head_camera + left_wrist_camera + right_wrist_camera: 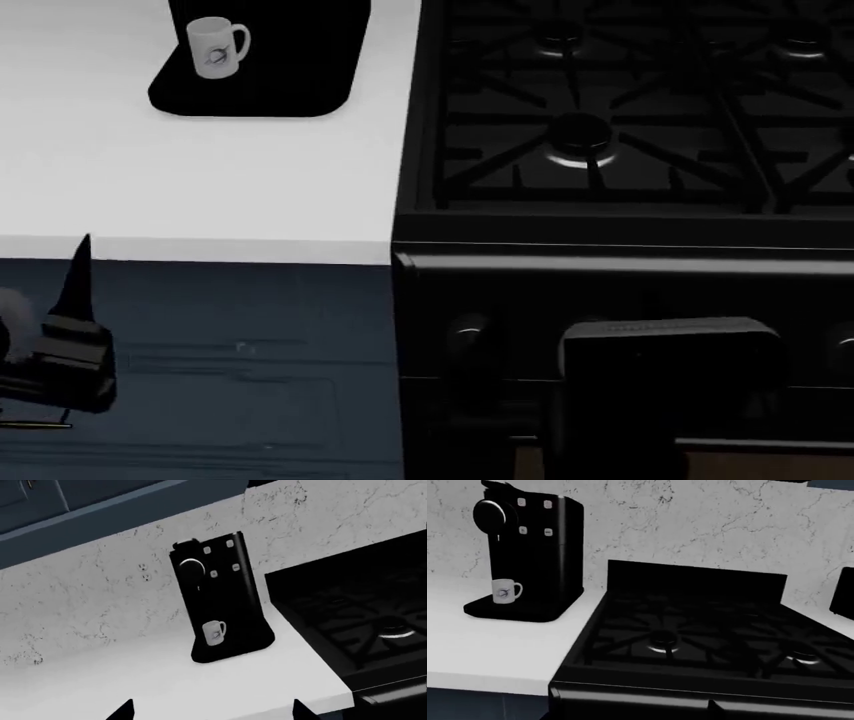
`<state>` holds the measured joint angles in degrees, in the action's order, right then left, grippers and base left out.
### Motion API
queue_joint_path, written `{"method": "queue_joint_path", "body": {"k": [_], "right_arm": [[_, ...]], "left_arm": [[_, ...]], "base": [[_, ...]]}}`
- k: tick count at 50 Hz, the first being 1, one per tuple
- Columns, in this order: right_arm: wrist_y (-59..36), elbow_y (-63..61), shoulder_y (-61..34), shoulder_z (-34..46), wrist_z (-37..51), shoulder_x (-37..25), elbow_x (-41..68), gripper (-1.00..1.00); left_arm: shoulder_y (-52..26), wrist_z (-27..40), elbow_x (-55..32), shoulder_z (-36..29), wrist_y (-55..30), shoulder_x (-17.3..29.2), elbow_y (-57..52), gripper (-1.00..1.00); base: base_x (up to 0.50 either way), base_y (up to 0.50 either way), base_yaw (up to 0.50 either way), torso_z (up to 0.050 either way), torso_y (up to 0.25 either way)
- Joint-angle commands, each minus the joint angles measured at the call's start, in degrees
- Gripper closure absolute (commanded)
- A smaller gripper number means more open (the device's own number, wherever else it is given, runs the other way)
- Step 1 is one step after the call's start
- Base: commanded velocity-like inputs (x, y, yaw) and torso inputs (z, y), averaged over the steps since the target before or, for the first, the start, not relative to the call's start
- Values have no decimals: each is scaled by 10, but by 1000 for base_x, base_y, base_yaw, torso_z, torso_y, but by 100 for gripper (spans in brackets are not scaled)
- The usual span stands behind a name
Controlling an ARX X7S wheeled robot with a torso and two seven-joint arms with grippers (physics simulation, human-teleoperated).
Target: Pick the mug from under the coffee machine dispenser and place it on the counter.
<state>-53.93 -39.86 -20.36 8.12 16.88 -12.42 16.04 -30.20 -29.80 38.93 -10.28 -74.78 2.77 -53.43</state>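
Mug stood upright on the flat black base of the coffee machine, directly under the coffee machine dispenser, whose round black head stuck out from the upper front of the tall glossy body. It was small and white, with its loop handle turned to the right in the head view and a small dark emblem on its side. Nothing touched it. The machine sat on the counter, toward the far side against the white wall with dark veins, and 4 small light buttons showed on its front face beside the dispenser. Just to the right of the counter was a black gas stove with grates and round burners, its near edge level with the counter's near edge.

The left gripper hung low at the near left, in front of the blue cabinet front below the counter edge, well apart from the mug. One dark finger pointed up toward the counter edge, and in the left wrist view 2 fingertips showed far apart, so the claw was spread and held nothing. The right gripper was a dark block in front of the stove's front panel, near the knobs, and I could not tell whether its claw was spread or clenched
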Motion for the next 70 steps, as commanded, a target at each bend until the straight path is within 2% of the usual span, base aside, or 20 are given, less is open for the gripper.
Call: {"method": "queue_joint_path", "body": {"k": [1, 7, 8, 9, 10, 13, 17, 19, 21, 22, 24, 25, 26, 27, 29, 32, 36, 40, 51, 70], "right_arm": [[-62, -40, -26, 4, 13, -6, 9, -100], [-62, -40, -26, 5, 15, -7, 10, -100], [-64, -43, -25, 0, 15, -7, 12, -100], [-69, -50, -23, -11, 12, -4, 21, -100], [-70, -51, -23, -13, 13, -4, 21, -100], [-73, -62, -19, -20, 13, -6, 27, -100], [-69, -64, -14, -28, 15, -3, 30, -100], [-69, -67, -12, -27, 17, -4, 29, -100], [-72, -70, -13, -19, 24, -9, 22, -100], [-80, -75, -17, -22, 22, -7, 28, -100], [-93, -83, -23, -27, 27, -6, 30, -100], [-97, -83, -25, -28, 29, -6, 31, -100], [-103, -83, -32, -26, 32, -5, 29, -100], [-114, -87, -38, -27, 36, -3, 30, -100], [-132, -99, -46, -25, 44, -2, 31, -100], [-136, -106, -45, -29, 52, -1, 29, -100], [-154, -116, -53, -29, 63, -2, 27, -100], [-154, -118, -57, -27, 60, 2, 33, -100], [-150, -112, -56, -19, 56, -7, 38, -100], [-169, -118, -59, -22, 69, -7, 44, -100]], "left_arm": [[-82, -160, 213, -36, -152, -28, -66, -100], [-82, -160, 213, -36, -152, -28, -66, -100], [4, -74, 127, 26, -66, -28, -66, -100], [17, 12, 41, 57, -19, -28, -66, -100], [10, 68, -37, 76, -34, -28, -66, -100], [-7, 63, -49, 184, -12, -21, -52, -100], [-51, 71, -95, 368, 33, -7, 19, -100], [-66, 74, -111, 422, 47, -3, 42, -100], [-64, 117, -134, 488, 154, -5, 57, -100], [-86, 128, -140, 534, 144, -4, 56, -100], [-128, 114, -193, 637, 146, -17, 41, -100], [-135, 138, -201, 667, 185, -22, 35, -100], [-167, 151, -257, 743, 199, -27, 20, -100], [-180, 158, -269, 782, 193, -24, 13, -100], [-230, 132, -305, 866, 106, -5, -3, -100], [-254, 147, -305, 931, 133, 0, -21, -100], [-245, 171, -291, 929, 204, -18, -14, -100], [-232, 180, -289, 911, 219, -25, -10, -100], [-193, 229, -317, 877, 232, -25, -8, -100], [-158, 275, -362, 859, 229, -20, -9, -100]], "base": [[0, 0, 0, 0, 0], [0, 0, 0, 0, 0], [0, 0, 0, 0, 0], [0, 0, 0, 0, 0], [0, 0, 0, 0, 0], [0, 0, 0, 0, 0], [0, 0, 0, 0, 0], [0, 0, 0, 0, 0], [0, 0, 0, 0, 0], [0, 0, 0, 0, 0], [0, 0, 0, 0, 0], [0, 0, 0, 0, 0], [0, 0, 0, 0, 0], [0, 0, 0, 0, 0], [0, 0, 0, 0, 0], [0, 0, 0, 0, 0], [0, 0, 0, 0, 0], [17, 349, 0, 0, 0], [109, 500, 0, 0, 0], [436, 316, 0, 0, 0]]}}
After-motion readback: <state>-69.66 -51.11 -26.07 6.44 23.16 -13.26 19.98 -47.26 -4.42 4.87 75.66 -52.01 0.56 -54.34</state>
